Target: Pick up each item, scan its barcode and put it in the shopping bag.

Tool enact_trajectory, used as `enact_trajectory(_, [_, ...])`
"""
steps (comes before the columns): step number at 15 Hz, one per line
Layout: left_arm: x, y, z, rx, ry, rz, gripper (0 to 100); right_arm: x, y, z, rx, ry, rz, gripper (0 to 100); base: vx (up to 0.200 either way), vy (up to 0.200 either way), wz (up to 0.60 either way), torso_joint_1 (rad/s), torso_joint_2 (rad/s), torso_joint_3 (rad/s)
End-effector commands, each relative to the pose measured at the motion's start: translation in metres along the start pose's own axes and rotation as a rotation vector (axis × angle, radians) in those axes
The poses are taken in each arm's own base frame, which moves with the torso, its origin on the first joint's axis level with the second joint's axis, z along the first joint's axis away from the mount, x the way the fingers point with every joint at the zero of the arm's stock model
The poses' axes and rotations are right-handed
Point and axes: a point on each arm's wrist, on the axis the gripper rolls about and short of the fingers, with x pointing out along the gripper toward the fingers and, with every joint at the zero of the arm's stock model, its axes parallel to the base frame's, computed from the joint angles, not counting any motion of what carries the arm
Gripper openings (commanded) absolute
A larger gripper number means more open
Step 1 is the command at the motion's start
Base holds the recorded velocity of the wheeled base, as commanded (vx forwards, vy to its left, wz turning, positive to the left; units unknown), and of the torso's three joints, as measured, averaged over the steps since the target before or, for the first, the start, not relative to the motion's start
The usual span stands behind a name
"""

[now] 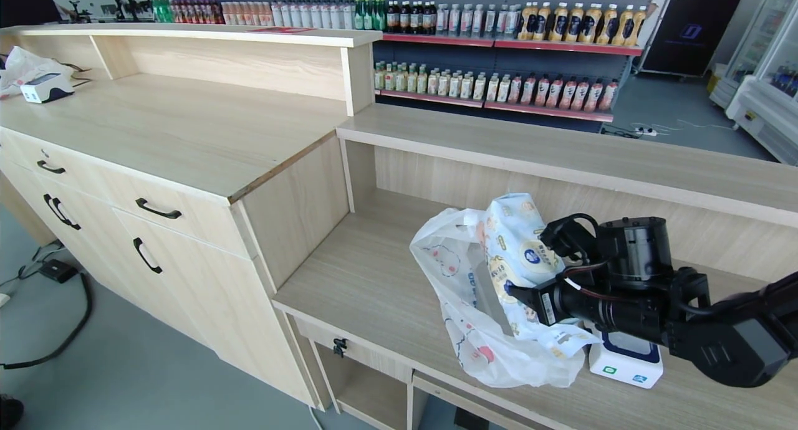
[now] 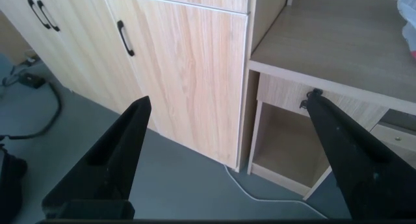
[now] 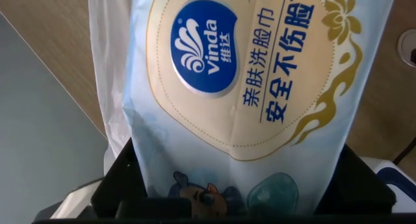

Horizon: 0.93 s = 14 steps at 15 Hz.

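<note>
A light-blue soft pack of wipes (image 1: 519, 240) stands tilted with its lower end inside the mouth of the white printed shopping bag (image 1: 452, 293), which lies on the lower counter. My right gripper (image 1: 520, 295) is shut on the pack's lower part, coming in from the right. In the right wrist view the pack (image 3: 253, 87) sits between the two dark fingers (image 3: 117, 182), with the bag's plastic (image 3: 107, 68) beside it. My left gripper (image 2: 227, 165) hangs open over the grey floor next to the cabinet, with nothing between its fingers.
A white scanner box (image 1: 626, 361) sits on the counter just right of the bag, partly under my right arm. A raised back ledge (image 1: 561, 149) borders the lower counter. The higher counter (image 1: 156, 124) on the left carries another small white device (image 1: 45, 87). Drink shelves stand behind.
</note>
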Motion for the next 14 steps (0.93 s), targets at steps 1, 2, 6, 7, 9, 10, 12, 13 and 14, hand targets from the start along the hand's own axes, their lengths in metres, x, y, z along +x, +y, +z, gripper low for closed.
enact_trajectory(1, [0.0,0.0,0.0,0.0,0.0,0.0,100,0.003,0.0,-0.002,0.001,-0.004,-0.002,0,0.0,0.0,0.0,0.0,0.0,0.0])
enact_trajectory(2, [0.0,0.0,0.0,0.001,0.0,0.001,100,0.002,0.0,-0.003,0.001,-0.005,-0.002,0,0.0,0.0,0.0,0.0,0.0,0.0])
enact_trajectory(6, [0.0,0.0,0.0,0.001,0.0,0.001,100,0.006,-0.001,0.001,-0.003,-0.061,-0.011,0,0.0,0.0,0.0,0.0,0.0,0.0])
enact_trajectory(7, [0.0,0.0,0.0,0.001,0.0,0.001,100,0.007,-0.003,-0.001,-0.001,-0.054,-0.016,0,0.0,0.0,0.0,0.0,0.0,0.0])
enact_trajectory(9, [0.0,0.0,0.0,0.0,0.0,0.0,100,0.009,-0.005,-0.007,0.002,-0.032,-0.022,0,0.0,0.0,0.0,0.0,0.0,0.0])
enact_trajectory(10, [0.0,0.0,0.0,0.0,0.0,0.0,100,0.01,-0.005,-0.009,0.002,-0.023,-0.02,0,0.0,0.0,0.0,0.0,0.0,0.0])
enact_trajectory(12, [0.0,0.0,0.0,0.001,0.0,0.001,100,0.014,-0.006,-0.016,0.005,-0.001,-0.023,0,0.0,0.0,0.0,0.0,0.0,0.0])
enact_trajectory(13, [0.0,0.0,0.0,0.0,0.0,0.001,100,0.015,-0.005,-0.019,0.004,0.013,-0.02,0,0.0,0.0,0.0,0.0,0.0,0.0])
enact_trajectory(14, [0.0,0.0,0.0,0.0,0.0,0.0,100,0.014,-0.004,-0.021,0.002,0.024,-0.016,0,0.0,0.0,0.0,0.0,0.0,0.0])
